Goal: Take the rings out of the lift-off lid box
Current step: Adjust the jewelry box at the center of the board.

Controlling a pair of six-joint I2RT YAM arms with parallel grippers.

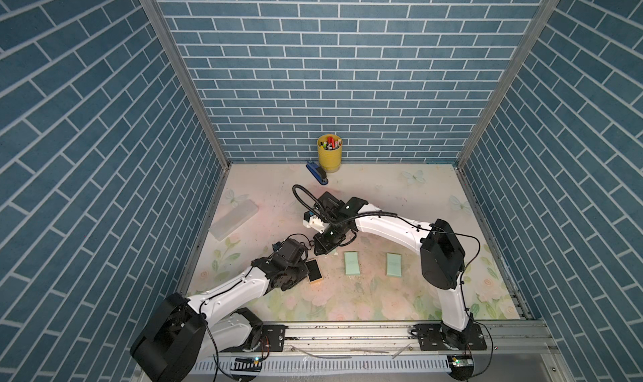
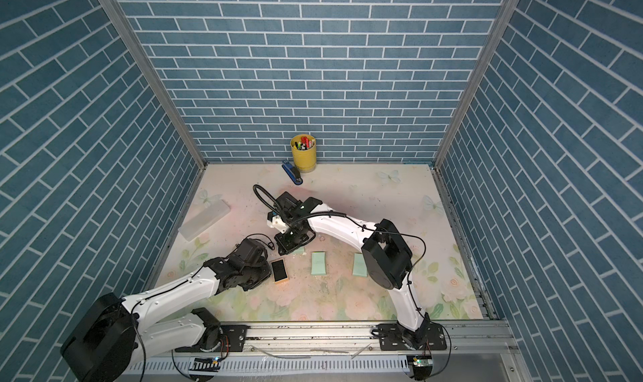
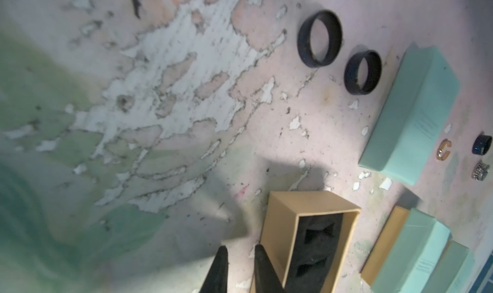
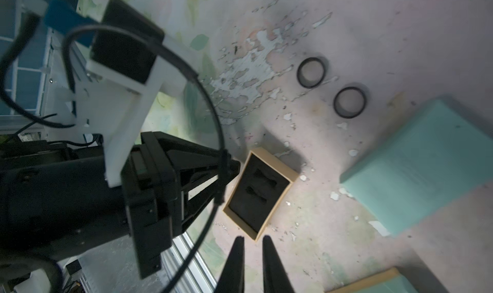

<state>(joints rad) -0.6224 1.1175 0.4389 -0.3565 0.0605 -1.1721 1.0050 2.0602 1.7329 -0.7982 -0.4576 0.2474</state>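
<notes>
Rings (image 3: 304, 46): five in view, all lying on table (image 3: 186, 91). Two black ones side by side, near mint lid (image 3: 410, 113). Beyond that lid, close together: gold ring (image 3: 444, 150), third black ring (image 3: 482, 144), patterned ring (image 3: 481, 171). Box (image 3: 277, 225): tan, lid off, black foam (image 3: 314, 241) with two slots showing. Left gripper (image 3: 240, 247): fingers nearly pressed together, holding nothing, just beside box wall. Right gripper (image 4: 253, 238): fingers nearly together, holding nothing, near box corner. Mint box (image 3: 416, 254): near tan box.
</notes>
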